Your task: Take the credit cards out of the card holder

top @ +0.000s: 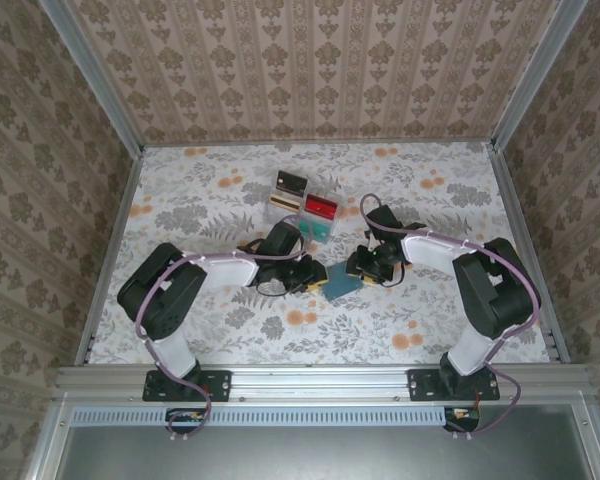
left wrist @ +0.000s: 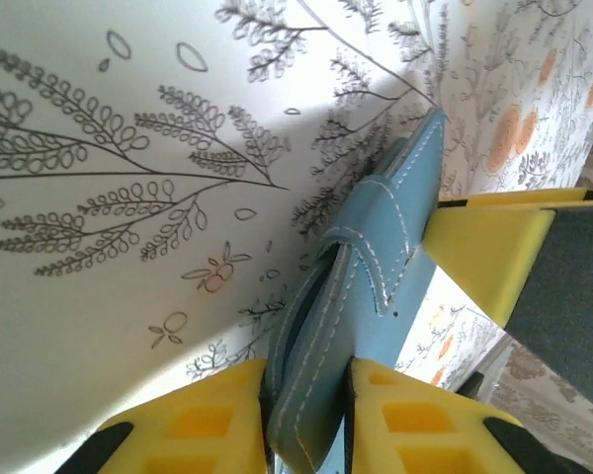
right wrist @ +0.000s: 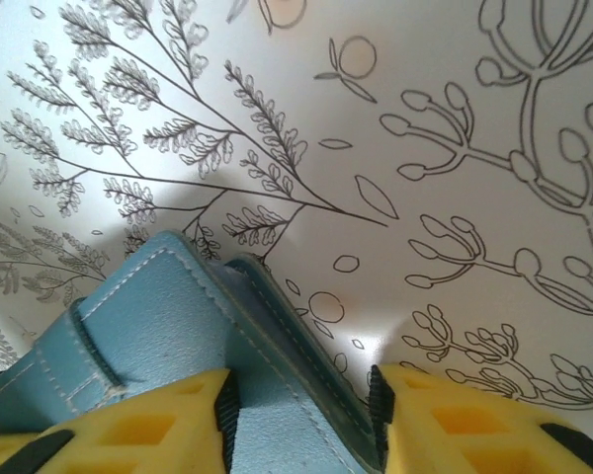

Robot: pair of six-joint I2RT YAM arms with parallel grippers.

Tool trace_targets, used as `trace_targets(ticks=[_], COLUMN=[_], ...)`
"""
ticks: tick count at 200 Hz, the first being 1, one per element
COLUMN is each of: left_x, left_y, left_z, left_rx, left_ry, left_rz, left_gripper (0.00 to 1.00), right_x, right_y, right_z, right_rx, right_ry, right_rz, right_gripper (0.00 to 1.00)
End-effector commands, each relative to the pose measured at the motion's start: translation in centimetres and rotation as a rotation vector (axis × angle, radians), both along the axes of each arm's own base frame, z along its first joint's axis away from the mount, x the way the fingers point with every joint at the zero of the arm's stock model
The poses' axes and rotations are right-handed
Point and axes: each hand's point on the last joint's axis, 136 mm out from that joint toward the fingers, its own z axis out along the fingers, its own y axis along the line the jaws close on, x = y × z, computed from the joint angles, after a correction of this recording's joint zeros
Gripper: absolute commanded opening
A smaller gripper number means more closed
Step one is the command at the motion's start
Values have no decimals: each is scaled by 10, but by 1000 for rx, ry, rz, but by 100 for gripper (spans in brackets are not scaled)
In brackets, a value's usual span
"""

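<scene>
Top external: the slate-blue card holder [top: 342,281] lies on the floral table [top: 210,190], a little toward 6 o'clock of the table's middle, between the two arms. The left gripper [top: 318,277] is at its 9 o'clock side and the right gripper [top: 365,268] at its 3 o'clock. A clear compartment tray [top: 280,212] sits near, at 11 o'clock of the holder. In the tray are a red card [top: 322,208], a teal card [top: 316,230] and a dark gold-striped card [top: 292,183].

Left wrist: jaws narrow, the yellow fingers [left wrist: 188,430] pressed on both faces of the holder's stitched edge, a firm pinch. A dark slit shows between the panels. Cannot tell whether a card is inside.

Right wrist: jaws about half open, but a panel edge fills the gap from pad to pad, though this side is opening and has let go of the holder.

Judgement: the step in hand is a left-hand grip on the wallet with the right letting go, likely to spread the panels and expose a slot. Next, the left side should anchor while the right works a fingertip onto a card edge. The soft panels may fold or slip if both sides pull.
</scene>
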Motion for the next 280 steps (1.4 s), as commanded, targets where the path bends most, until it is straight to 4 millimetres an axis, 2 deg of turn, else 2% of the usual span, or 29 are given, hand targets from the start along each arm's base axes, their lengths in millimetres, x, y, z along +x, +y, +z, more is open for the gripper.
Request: trace_targets(ticks=[1, 19, 51, 104, 122, 136, 155, 174, 205, 229, 259, 280], left_x=[1, 5, 18, 38, 39, 36, 30, 20, 4, -1, 7, 19], left_y=[19, 41, 71, 114, 125, 124, 110, 83, 41, 21, 28, 52], left_z=[15, 17, 37, 71, 73, 69, 62, 53, 41, 47, 62, 63], left_rx=[120, 274, 514, 954, 1081, 1119, 1115, 1053, 865, 700, 575, 519], left_ry=[-117, -204, -360, -570, -569, -570, -573, -573, -540, -515, -481, -432], left_rz=[-58, -103, -192, -261, -232, -219, -223, -264, -309, -323, -266, -164], left_gripper=[21, 20, 17, 17, 16, 17, 17, 21, 45, 58, 68, 75], right_x=[18, 24, 25, 25, 25, 24, 23, 23, 21, 20, 21, 22], right_y=[-4, -17, -37, -47, -46, -47, -49, -51, -56, -61, -58, -45], right_z=[35, 52, 64, 59, 55, 52, 50, 49, 51, 51, 45, 41], right_rx=[2, -48, -85, -111, -110, -111, -119, -131, -144, -157, -167, -181], right_ry=[-153, -229, -285, -266, -253, -243, -237, -235, -243, -248, -230, -221], right_rz=[-19, -53, -120, -159, -166, -173, -180, -190, -210, -228, -210, -146], right_gripper=[48, 54, 63, 69, 69, 69, 69, 69, 69, 69, 67, 65])
